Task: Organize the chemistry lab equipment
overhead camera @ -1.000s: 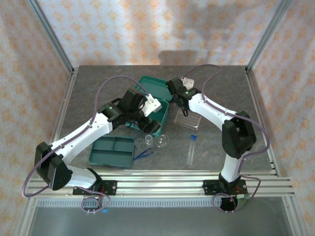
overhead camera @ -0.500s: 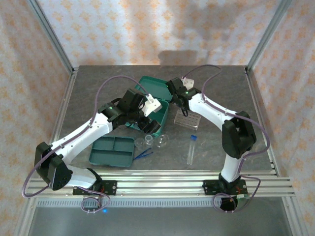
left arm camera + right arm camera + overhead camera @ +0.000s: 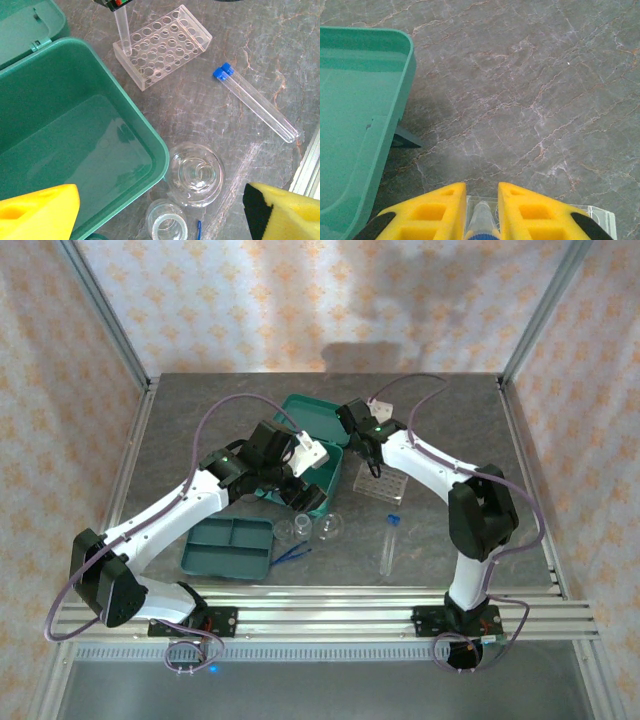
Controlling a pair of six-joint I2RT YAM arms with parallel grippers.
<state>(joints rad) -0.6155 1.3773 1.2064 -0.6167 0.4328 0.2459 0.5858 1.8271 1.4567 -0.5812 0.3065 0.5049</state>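
My right gripper [image 3: 482, 200] is opening around the blue cap of a clear test tube [image 3: 481, 217]. The tube [image 3: 122, 30] stands upright in a corner hole of the clear perforated rack [image 3: 162, 45]. In the top view that gripper [image 3: 368, 462] is over the rack [image 3: 381, 481]. Two more blue-capped tubes [image 3: 255, 102] lie side by side on the table. My left gripper [image 3: 165, 215] is open above the two glass vessels [image 3: 195, 174] [image 3: 167, 222] and holds nothing. The blue tweezers [image 3: 293, 552] lie beside the teal divided tray [image 3: 229, 547].
The larger teal hinged case [image 3: 310, 455] lies open between the arms, with its rim [image 3: 150, 130] right next to the glass vessels. The aluminium rail [image 3: 330, 612] runs along the near edge. Bare stone table lies behind the rack.
My right gripper has edged slightly down with the tube at the rack. The left arm has not moved.
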